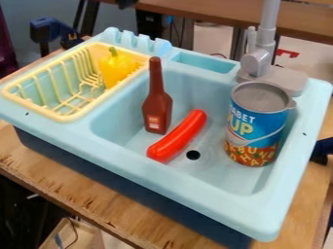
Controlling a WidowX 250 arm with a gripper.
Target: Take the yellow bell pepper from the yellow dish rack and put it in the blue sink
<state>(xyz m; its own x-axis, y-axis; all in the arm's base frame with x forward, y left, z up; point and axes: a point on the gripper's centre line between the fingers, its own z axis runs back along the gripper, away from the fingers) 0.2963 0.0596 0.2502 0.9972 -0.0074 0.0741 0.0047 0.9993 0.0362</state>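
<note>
A brown bottle [157, 104] stands in the basin of the light blue toy sink [214, 206], its neck rising toward the back wall. Close to the bottle's lower right, a red sausage-shaped toy [177, 136] lies slantwise on the basin floor, just left of the drain hole [193, 154]. A soup can [255, 125] stands upright at the basin's right side. In the yellow dish rack [73, 115] at the left, a yellow bell pepper [118, 67] with a green stem rests near the back right corner.
A grey faucet [258, 58] rises behind the can from the sink's back rim. The sink sits on a wooden table [84, 197]. A blue clamp [52, 31] is behind it at upper left, and a small dark object [127, 3] is at the top edge.
</note>
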